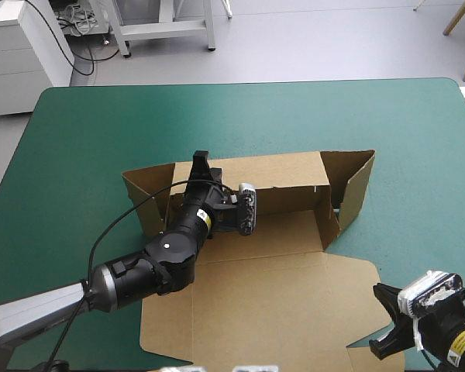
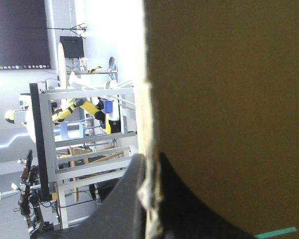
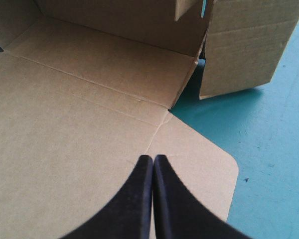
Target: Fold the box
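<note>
1. The box (image 1: 271, 298) is sitting mid-table on the teal-green cover (image 1: 77, 155), with its lid lying flat toward the near edge and its walls raised.
2. The left gripper (image 2: 149, 158) is pinching the box's far wall.
3. The right gripper (image 3: 153, 159), fingers pressed together, is hanging over the lid's right corner.

High view: above-behind, down on whole surface (image 1: 77, 139). Left wrist: against box (image 2: 229, 99) wall, level roomward. Right wrist: close over box, shared with high.
</note>
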You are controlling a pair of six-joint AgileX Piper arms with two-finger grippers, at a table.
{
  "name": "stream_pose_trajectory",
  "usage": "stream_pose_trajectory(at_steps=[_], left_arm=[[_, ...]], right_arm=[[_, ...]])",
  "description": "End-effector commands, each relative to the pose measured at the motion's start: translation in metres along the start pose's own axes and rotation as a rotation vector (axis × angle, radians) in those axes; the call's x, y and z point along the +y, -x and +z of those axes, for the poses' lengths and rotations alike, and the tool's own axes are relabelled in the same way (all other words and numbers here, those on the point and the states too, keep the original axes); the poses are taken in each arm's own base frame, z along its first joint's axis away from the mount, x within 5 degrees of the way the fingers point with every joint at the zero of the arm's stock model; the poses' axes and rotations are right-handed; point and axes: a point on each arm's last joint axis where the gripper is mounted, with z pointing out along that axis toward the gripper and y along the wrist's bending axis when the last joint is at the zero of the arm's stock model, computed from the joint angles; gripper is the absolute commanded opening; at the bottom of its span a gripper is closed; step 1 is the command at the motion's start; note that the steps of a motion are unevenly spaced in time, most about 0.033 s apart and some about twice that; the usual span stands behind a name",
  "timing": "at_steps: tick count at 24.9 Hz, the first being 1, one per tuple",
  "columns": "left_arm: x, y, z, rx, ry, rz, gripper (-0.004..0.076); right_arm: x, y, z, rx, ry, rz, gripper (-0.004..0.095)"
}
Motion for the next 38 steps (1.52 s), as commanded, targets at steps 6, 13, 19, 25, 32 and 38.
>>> stream_pose_trajectory(at_steps=[6, 13, 19, 25, 32, 38], left_arm=[[0.006, -0.005, -0.006, -0.023, 0.096, -0.097, -0.0008], [0.008, -0.004, -0.007, -0.041, 0.117, -0.092, -0.0008], [0.006, 0.002, -0.01, -0.072, 0.109, -0.116, -0.0008], [0.003, 0.008, -0.012, -0.099, 0.102, -0.109, -0.0008], [0.004, 0.007, -0.012, -0.094, 0.104, -0.11, -0.0008], [0.004, 0.007, -0.012, -0.094, 0.104, -0.11, -0.0008]], right_arm=[[-0.001, 0.016, -0.004, -0.115, -0.012, 0.001, 0.0027], [-0.002, 0.013, -0.004, -0.083, -0.026, -0.031, 0.0488], [-0.004, 0.013, -0.004, -0.085, -0.042, -0.041, 0.0507], [-0.004, 0.014, -0.004, -0.091, -0.044, -0.008, 0.0519], [-0.006, 0.033, -0.016, -0.124, -0.061, 0.022, 0.0524], [-0.018, 0.073, -0.026, -0.058, -0.2, -0.006, 0.0524]])
